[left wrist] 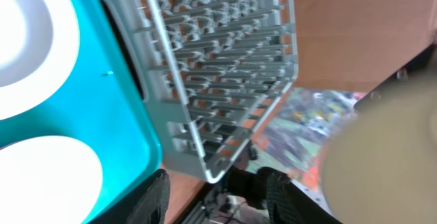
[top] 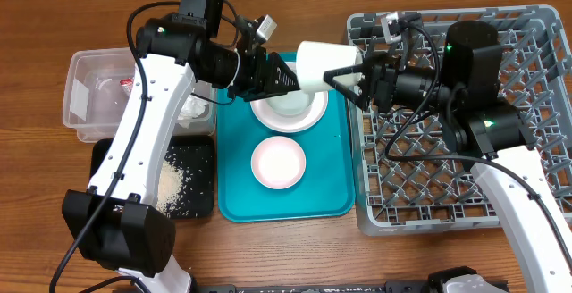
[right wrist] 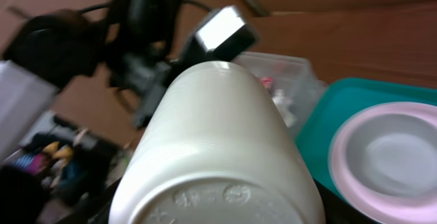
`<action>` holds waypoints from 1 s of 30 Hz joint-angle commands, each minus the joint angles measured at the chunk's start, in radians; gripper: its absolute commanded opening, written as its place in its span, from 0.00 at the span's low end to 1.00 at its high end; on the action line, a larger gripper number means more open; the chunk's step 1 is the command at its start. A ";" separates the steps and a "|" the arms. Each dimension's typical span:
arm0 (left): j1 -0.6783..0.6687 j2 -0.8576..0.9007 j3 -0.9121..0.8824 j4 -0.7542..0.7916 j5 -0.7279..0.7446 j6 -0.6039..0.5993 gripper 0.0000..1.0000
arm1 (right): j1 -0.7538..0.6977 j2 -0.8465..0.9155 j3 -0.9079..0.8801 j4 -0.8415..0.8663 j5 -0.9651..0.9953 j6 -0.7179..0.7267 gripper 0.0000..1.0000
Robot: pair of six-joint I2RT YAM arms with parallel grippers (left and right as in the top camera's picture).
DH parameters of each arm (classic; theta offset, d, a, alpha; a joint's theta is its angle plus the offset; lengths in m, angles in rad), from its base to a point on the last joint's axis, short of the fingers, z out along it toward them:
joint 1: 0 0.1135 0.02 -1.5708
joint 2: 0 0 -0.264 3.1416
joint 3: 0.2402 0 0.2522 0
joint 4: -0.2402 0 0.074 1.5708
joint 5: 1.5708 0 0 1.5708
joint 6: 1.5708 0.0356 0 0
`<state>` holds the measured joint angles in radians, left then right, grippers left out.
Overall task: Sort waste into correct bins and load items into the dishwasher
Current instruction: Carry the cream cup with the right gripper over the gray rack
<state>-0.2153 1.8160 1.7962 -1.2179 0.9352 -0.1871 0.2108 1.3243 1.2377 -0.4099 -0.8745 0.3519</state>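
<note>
Cup (top: 320, 65) held sideways above teal tray (top: 326, 190), apparently for handover toward dish rack (top: 420, 195): right gripper (top: 344, 79) clamped round its base end, left gripper (top: 288, 77) at its mouth, holding or not impossible to tell.

overhead – straight down | wrists – close, oblique | shared: teal tray (top: 237, 179)

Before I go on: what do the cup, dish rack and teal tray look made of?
The cup: smooth white, moulded marks on its base, likely plastic or melamine, possibly ceramic. The dish rack: matte grey moulded plastic, thin lattice and pegs. The teal tray: smooth, probably plastic, rounded lip.
</note>
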 commanded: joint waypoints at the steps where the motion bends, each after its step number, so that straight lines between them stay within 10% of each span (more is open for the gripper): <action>1: 0.006 -0.005 0.009 -0.010 -0.113 0.008 0.49 | 0.002 -0.016 0.027 -0.059 0.375 -0.035 0.50; 9: 0.005 -0.005 0.008 -0.040 -0.319 0.008 0.54 | 0.001 0.005 0.027 -0.291 0.991 -0.046 0.50; 30: 0.005 -0.005 0.008 -0.065 -0.343 0.008 0.54 | 0.003 0.205 0.027 -0.366 0.948 -0.045 0.49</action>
<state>-0.2157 1.8160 1.7962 -1.2800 0.6041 -0.1867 0.2111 1.5143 1.2388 -0.7784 0.0803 0.3130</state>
